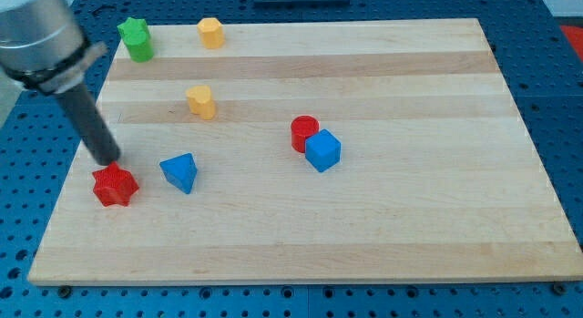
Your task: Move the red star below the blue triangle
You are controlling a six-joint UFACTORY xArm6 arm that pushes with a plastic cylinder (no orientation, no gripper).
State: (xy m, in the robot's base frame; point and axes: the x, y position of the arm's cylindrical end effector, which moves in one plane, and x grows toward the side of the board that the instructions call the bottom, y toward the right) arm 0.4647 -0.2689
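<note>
My tip (109, 160) grasps nothing and sits at the upper left edge of the red star (115, 185), lower left of frame. The blue triangle (180, 171) lies just right of the star on the wooden board (383, 227).

One camera looks down (steeply, from the front) on the wooden board (364, 218).

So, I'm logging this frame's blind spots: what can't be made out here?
- My tip: whether it touches the red star is unclear in the camera view.
- Red cylinder: lower right side hidden by the blue cube.
- Arm: cut off by the view's top left edge.
</note>
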